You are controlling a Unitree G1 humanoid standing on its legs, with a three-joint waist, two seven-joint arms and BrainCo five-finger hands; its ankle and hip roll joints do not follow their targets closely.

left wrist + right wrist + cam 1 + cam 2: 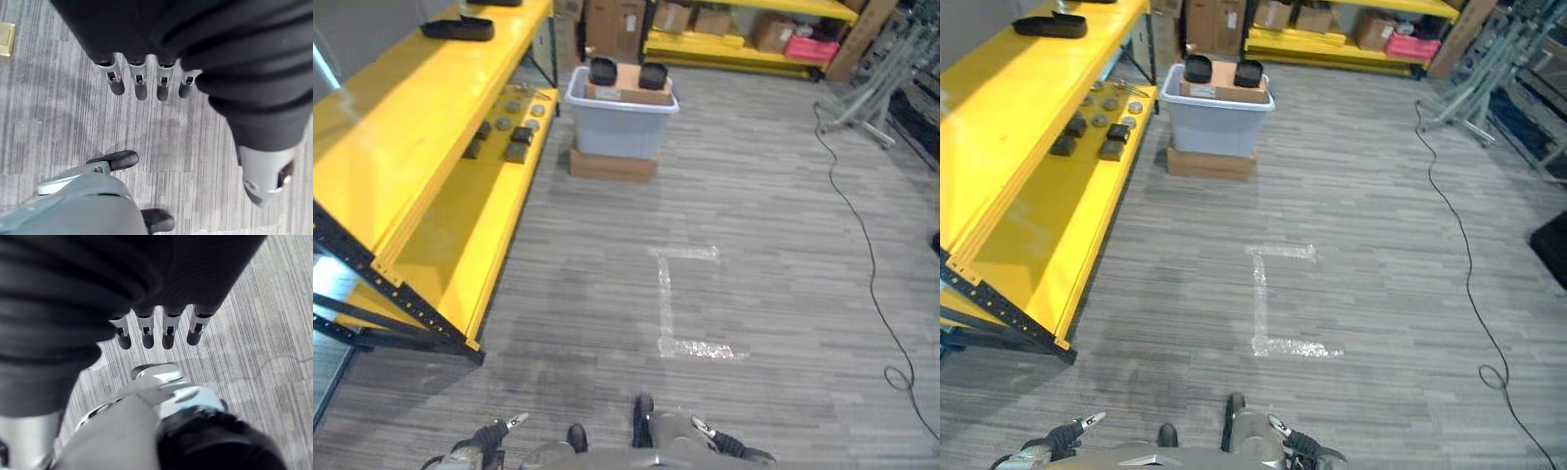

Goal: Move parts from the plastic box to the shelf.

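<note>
Left robot hand (146,83) and right robot hand (156,330) fingers straight, empty, plastic box (621,117) far ahead beside shelf (421,147)

My head's two eyes look down and forward from standing height over the grey floor (754,196), sharing the yellow shelf (421,147) on my left and the far plastic box (1214,117), slightly offset. Each wrist camera looks along my own fingers (139,83), straight down at that floor from quite close, perhaps near knee height.
</note>
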